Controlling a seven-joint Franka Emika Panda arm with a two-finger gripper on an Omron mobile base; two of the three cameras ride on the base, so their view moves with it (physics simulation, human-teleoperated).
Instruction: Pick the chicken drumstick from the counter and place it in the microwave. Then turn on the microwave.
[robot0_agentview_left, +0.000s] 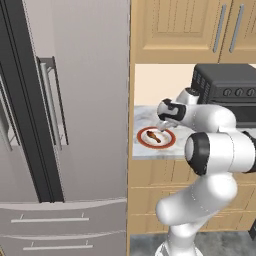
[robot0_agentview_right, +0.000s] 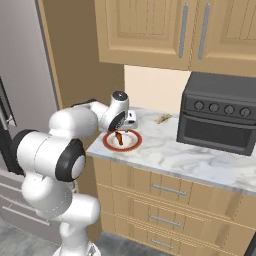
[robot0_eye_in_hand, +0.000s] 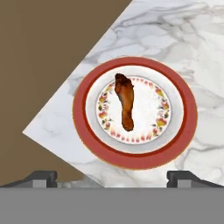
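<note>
The chicken drumstick (robot0_eye_in_hand: 125, 102), a small reddish-brown piece, lies on a red-rimmed white plate (robot0_eye_in_hand: 83, 118) at the left end of the marbled counter (robot0_eye_in_hand: 175, 35). My gripper (robot0_eye_in_hand: 112, 177) hangs straight above the plate, open, its two fingertips (robot0_eye_in_hand: 43, 177) wide apart and holding nothing. From the left base view the drumstick (robot0_agentview_left: 153, 135) sits just below the gripper (robot0_agentview_left: 162, 125). In the right base view the gripper (robot0_agentview_right: 126, 127) hovers over the drumstick (robot0_agentview_right: 120, 137) and plate (robot0_agentview_right: 111, 144). The microwave is out of view.
A black toaster oven (robot0_agentview_right: 220, 120) with knobs stands on the counter's right side. A tall grey fridge (robot0_agentview_left: 65, 125) borders the counter on the left. Wooden wall cabinets (robot0_agentview_right: 150, 30) hang overhead. A small tan item (robot0_agentview_right: 162, 118) lies near the back wall.
</note>
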